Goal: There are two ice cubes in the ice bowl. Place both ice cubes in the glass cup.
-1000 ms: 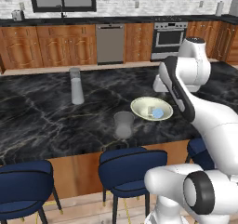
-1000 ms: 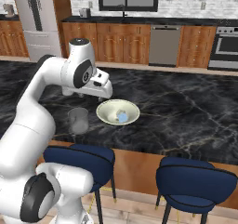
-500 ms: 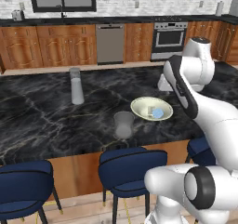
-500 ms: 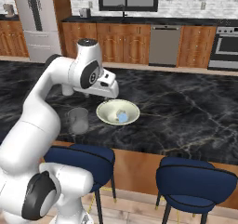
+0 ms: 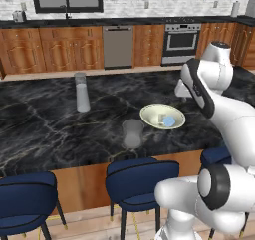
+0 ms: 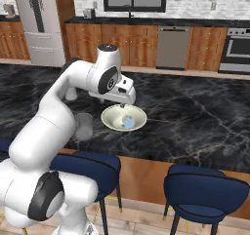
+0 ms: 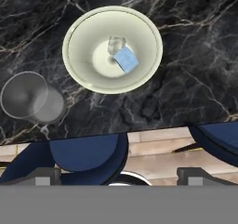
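1. The end effector (image 6: 123,104) hangs released above the ice bowl (image 7: 83,74) on the black marble table (image 5: 45,129).
2. Both ice cubes (image 7: 122,55) lie in the bowl, touching.
3. The glass cup (image 7: 28,97) stands just beside the bowl.

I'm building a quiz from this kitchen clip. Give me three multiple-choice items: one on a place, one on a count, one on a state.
1. Where are the ice cubes?
A. in the bowl
B. in the cup
C. on the bare counter

2. How many cubes are in the bowl?
A. none
B. one
C. two

3. What is the gripper's state?
A. shut on a cube
B. open, holding nothing
C. shut on the cup

Key: 1 A, both cubes, blue and whitish, lie in the bowl; 2 C, two show there, and the cup holds none; 3 B, the gripper stands open above the bowl.
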